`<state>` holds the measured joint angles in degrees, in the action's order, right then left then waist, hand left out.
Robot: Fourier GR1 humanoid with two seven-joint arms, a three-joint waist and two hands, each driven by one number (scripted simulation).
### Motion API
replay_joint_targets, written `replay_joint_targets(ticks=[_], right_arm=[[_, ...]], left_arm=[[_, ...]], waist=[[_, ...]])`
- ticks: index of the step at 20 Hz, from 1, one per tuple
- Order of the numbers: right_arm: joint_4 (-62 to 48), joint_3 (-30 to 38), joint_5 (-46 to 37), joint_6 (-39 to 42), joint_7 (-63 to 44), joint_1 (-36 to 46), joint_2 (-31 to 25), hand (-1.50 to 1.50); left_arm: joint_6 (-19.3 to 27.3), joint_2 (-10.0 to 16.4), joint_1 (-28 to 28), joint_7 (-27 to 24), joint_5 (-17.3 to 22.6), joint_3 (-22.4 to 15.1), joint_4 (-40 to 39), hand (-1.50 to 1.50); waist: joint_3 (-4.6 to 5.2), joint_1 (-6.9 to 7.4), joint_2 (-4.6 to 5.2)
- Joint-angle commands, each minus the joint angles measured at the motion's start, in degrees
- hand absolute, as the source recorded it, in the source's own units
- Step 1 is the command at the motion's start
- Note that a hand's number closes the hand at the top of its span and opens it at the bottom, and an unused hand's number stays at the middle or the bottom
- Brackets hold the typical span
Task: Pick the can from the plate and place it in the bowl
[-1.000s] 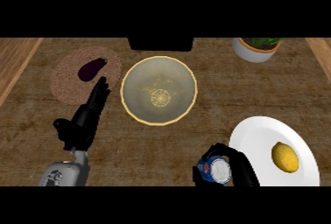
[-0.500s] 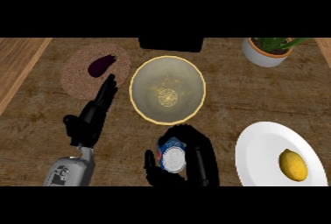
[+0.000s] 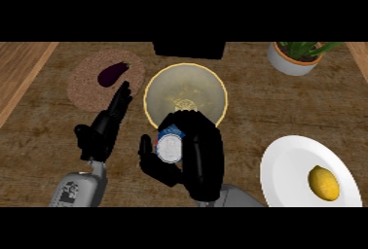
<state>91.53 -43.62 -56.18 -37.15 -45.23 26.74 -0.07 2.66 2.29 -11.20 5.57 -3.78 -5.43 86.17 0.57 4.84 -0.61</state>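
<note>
Spreading across the whole view, the wooden counter (image 3: 287,112) is carrying everything else. The white plate (image 3: 287,165) is sitting at the right and is holding only a lemon (image 3: 323,182); the can is not on it. The yellow-rimmed bowl (image 3: 203,82) is waiting in the middle, with nothing showing inside, and it is lying well apart from the plate, so the load is having to cross the bare wood between them. A round woven mat (image 3: 90,92) is lying to the bowl's left.

The right hand (image 3: 203,163) is hovering just at the bowl's near rim, fingers and thumb curling round the can (image 3: 171,147) and wrapping its sides. That wrap is probably keeping the can from slipping while it is travelling. The can is sitting inside this hand, its pale round end facing the camera, so it is being held tilted rather than upright, with its far edge overlapping the bowl's rim.

The left hand (image 3: 106,130) is resting at the left, fingers straight and pointing toward the mat, holding nothing and staying out of the way.

A potted plant (image 3: 293,57) is standing at the upper right, and a small aubergine (image 3: 113,73) is lying on the mat.

The carry is looking nearly finished; the release over the bowl is not yet done.
</note>
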Motion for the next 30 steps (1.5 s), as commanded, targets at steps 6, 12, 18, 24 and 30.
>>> replay_joint_targets(ticks=[6,12,18,24,30], right_arm=[[-7.96,4.71,-5.38,4.24,-22.6,22.67,0.07,1.5],[-15.23,9.06,-3.4,8.96,-32.5,37.35,0.05,1.5],[-28.57,10.56,-2.77,14.7,-35.96,45.47,0.04,1.5],[-39.85,9.44,-0.01,18.21,-35.56,49.52,0.04,1.5],[-46.27,9.34,0.5,13.52,-33.86,47.85,0.03,1.5]], left_arm=[[-0.34,-0.68,-0.93,-0.78,-0.01,-0.39,-2.18,0.0],[0.18,-1.09,-2.65,0.04,-0.15,-0.33,-1.64,0.0],[1.09,-1.12,-3.5,1.04,-0.99,-0.27,-1.75,0.0],[-0.19,0.08,-2.67,-0.64,0.58,1.5,-2.41,0.0],[0.22,0.32,-0.27,-1.88,0.29,1.67,-1.06,0.0]], waist=[[-0.03,1.0,0.41],[-0.21,1.46,0.53],[-0.25,0.7,0.87],[-0.3,-0.08,1.22],[-0.43,-1.26,1.17]])
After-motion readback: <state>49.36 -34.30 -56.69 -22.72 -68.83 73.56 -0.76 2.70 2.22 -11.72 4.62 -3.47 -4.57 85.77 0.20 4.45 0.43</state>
